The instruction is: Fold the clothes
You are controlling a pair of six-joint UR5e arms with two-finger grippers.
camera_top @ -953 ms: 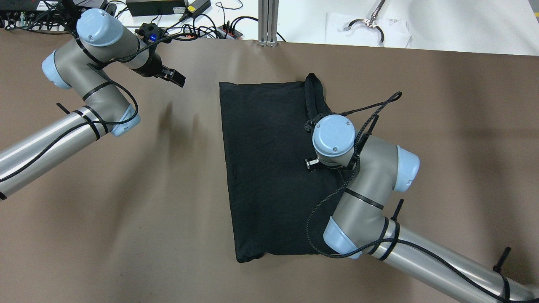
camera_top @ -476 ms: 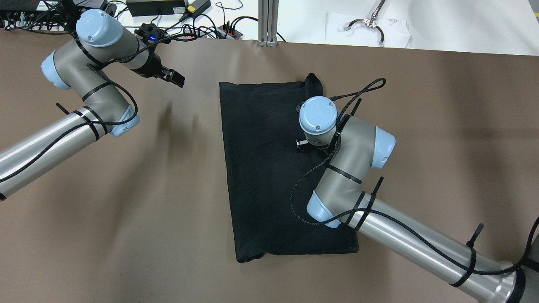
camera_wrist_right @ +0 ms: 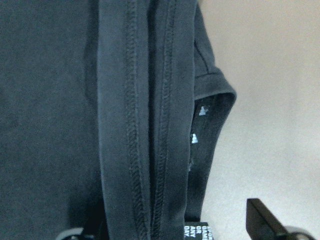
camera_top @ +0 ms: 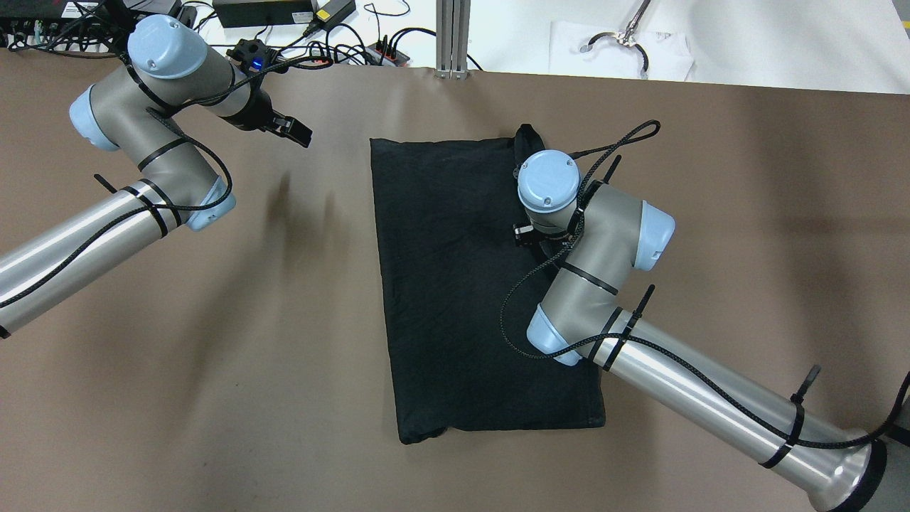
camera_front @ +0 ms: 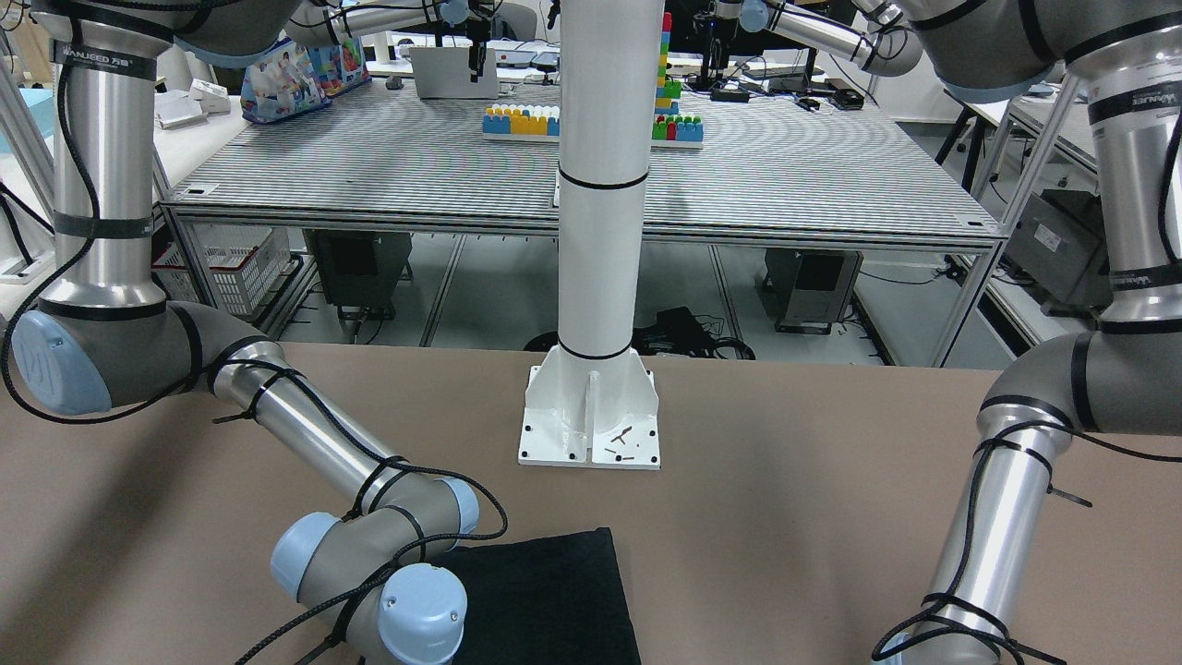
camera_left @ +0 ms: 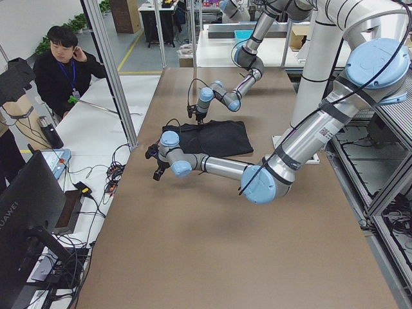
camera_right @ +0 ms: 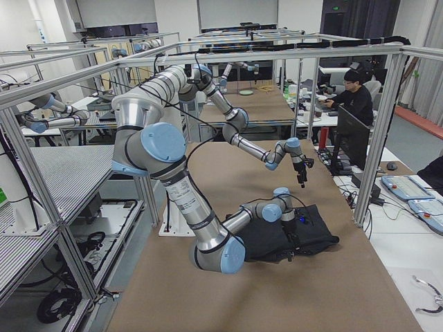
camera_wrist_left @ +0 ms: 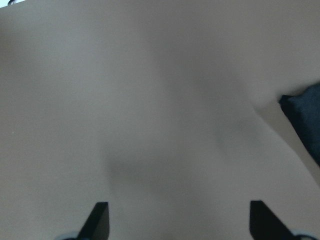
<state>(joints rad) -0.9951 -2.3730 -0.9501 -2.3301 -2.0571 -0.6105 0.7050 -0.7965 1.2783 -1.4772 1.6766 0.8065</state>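
A black folded garment (camera_top: 455,284) lies on the brown table; it also shows in the front-facing view (camera_front: 545,600). My right arm's wrist (camera_top: 547,188) hangs over the garment's far right part, by the collar, and hides the gripper from above. In the right wrist view my right gripper (camera_wrist_right: 170,227) is open over the stitched collar band (camera_wrist_right: 145,100), with one fingertip (camera_wrist_right: 265,220) over bare table. My left gripper (camera_top: 293,132) is open and empty above bare table, left of the garment; its corner (camera_wrist_left: 305,125) shows in the left wrist view.
Cables and power supplies (camera_top: 284,14) line the far edge behind the left arm. An aluminium post (camera_top: 453,35) and a white sheet with metal tongs (camera_top: 622,43) stand beyond the table. The white pillar base (camera_front: 591,416) sits at the robot's side.
My right arm has moved toward the far edge of the garment, from its right middle up to the collar. The left arm has not moved.
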